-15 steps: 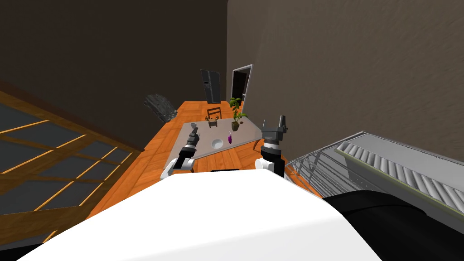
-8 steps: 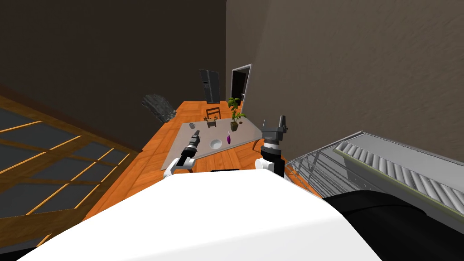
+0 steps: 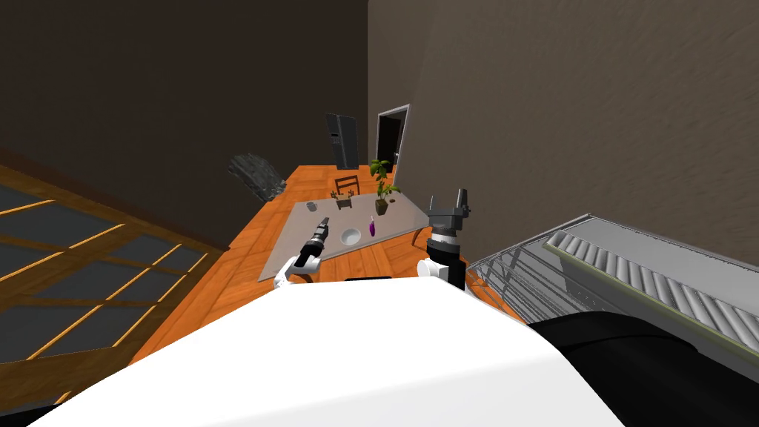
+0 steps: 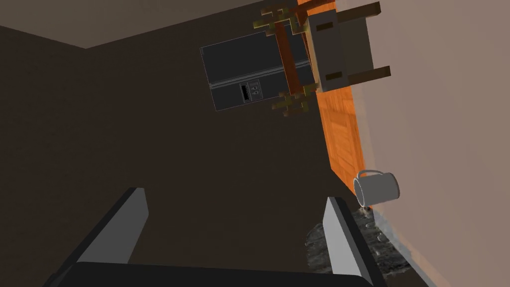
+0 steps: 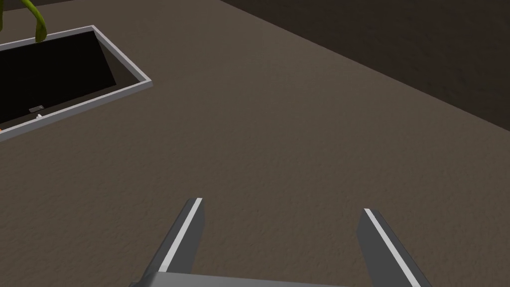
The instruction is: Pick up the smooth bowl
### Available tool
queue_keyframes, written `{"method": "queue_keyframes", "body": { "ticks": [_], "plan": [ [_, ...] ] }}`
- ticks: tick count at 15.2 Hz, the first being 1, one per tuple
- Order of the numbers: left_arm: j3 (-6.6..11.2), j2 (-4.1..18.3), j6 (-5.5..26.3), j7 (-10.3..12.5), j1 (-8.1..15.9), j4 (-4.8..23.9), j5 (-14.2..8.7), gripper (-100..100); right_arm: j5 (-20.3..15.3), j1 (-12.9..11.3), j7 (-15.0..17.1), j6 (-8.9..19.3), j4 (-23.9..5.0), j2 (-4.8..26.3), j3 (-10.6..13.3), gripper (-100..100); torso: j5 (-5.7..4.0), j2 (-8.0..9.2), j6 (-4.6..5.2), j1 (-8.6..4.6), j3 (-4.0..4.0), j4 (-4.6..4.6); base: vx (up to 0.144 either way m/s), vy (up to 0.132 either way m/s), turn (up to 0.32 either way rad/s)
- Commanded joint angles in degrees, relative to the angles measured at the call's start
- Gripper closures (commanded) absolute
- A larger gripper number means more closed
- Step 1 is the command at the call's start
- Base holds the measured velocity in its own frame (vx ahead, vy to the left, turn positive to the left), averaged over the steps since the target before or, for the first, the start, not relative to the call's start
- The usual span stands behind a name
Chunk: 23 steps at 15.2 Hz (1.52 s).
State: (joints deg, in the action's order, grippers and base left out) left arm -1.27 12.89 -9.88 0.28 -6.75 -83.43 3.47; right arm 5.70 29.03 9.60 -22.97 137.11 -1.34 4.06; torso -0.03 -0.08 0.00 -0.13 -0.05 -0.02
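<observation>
**Status.** The white, round, smooth-sided bowl (image 3: 350, 236) stands on the flat grey table (image 3: 290, 256). It is close to the table's near edge and about midway along it. A small purple upright object (image 3: 371, 227) stands just beside it on the side toward the right edge. A grey handled mug (image 3: 311, 206) stands near the far left corner.

**Change.** Over the last second the left gripper (image 3: 323, 223) has moved only slightly and closed little of the gap to the bowl. It is now near the bowl's left side but not touching it. The whole head view has also drifted slightly, which is a small move of the robot itself and not of the objects. The bowl, purple object and mug have kept their places on the table.

**Jaws.** The left jaws are spread wide with nothing between them. In the left wrist view they point past the mug (image 4: 376, 188), not at the bowl. The right gripper (image 3: 450, 202) is raised off the table's right edge, jaws likewise released and empty.

**Meaning for the task.** The approach is in progress and no grasp has begun. The left gripper probably needs to turn toward the bowl's rim before descending. Care is advised near the purple object.
</observation>
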Motion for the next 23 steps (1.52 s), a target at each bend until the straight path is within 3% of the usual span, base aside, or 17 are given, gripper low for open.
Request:
{"method": "queue_keyframes", "body": {
  "ticks": [1,3,4,5,7,12,17,20,22,23],
  "plan": [
    [0.23,0.27,2.72,-0.32,2.35,2.86,-0.1,-100,0.0,0.0,0.0,0.0,0.0,0.0,0.0,0,0.0,0.0,0.0,0.0,0.0,0.0,0.017,-0.046,-0.02],
    [0.23,0.27,2.72,-0.32,2.35,4.74,-0.1,-100,0.0,0.0,0.0,0.0,0.0,0.0,0.0,0,-0.02,-0.03,0.01,-0.07,-0.01,0.0,0.019,-0.042,-0.015],
    [0.38,0.22,4.45,-0.69,3.88,6.11,-0.08,-100,0.0,0.0,0.0,0.0,0.0,0.0,0.0,0,-0.01,-0.02,-0.01,-0.04,-0.01,0.0,0.018,-0.034,-0.008],
    [0.38,0.22,4.45,-0.69,3.88,7.77,-0.08,-100,0.0,0.0,0.0,0.0,0.0,0.0,0.0,0,-0.01,-0.02,0.0,-0.03,-0.01,0.0,0.02,-0.035,-0.019],
    [0.38,0.22,4.45,-0.69,3.88,7.92,-0.08,-100,0.0,0.0,0.0,0.0,0.0,0.0,0.0,0,-0.01,0.0,-0.01,0.0,0.0,0.0,0.012,-0.02,-0.003],
    [0.83,-0.11,9.54,-1.79,8.37,15.87,-0.04,-100,0.0,0.0,0.0,0.0,0.0,0.0,0.0,0,-0.01,-0.02,0.0,-0.05,-0.01,-0.01,0.018,-0.038,-0.02],
    [0.97,-0.25,11.18,-2.15,9.82,20.28,-0.02,-100,0.0,0.0,0.0,0.0,0.0,0.0,0.0,0,-0.01,-0.01,0.0,-0.02,0.0,0.0,0.017,-0.035,-0.012],
    [1.24,-0.59,14.32,-2.83,12.59,24.64,0.0,-100,0.0,0.0,0.0,0.0,0.0,0.0,0.0,0,0.0,0.01,0.0,0.0,0.0,0.0,0.016,-0.034,-0.016],
    [1.24,-0.59,14.32,-2.83,12.59,26.05,0.0,-100,0.0,0.0,0.0,0.0,0.0,0.0,0.0,0,-0.01,-0.02,-0.01,-0.05,-0.01,0.0,0.021,-0.037,-0.012],
    [1.37,-0.78,15.81,-3.15,13.9,27.93,0.02,-100,0.0,0.0,0.0,0.0,0.0,0.0,0.0,0,-0.01,-0.01,-0.01,-0.03,0.0,0.0,0.014,-0.032,-0.011]
  ]
}}
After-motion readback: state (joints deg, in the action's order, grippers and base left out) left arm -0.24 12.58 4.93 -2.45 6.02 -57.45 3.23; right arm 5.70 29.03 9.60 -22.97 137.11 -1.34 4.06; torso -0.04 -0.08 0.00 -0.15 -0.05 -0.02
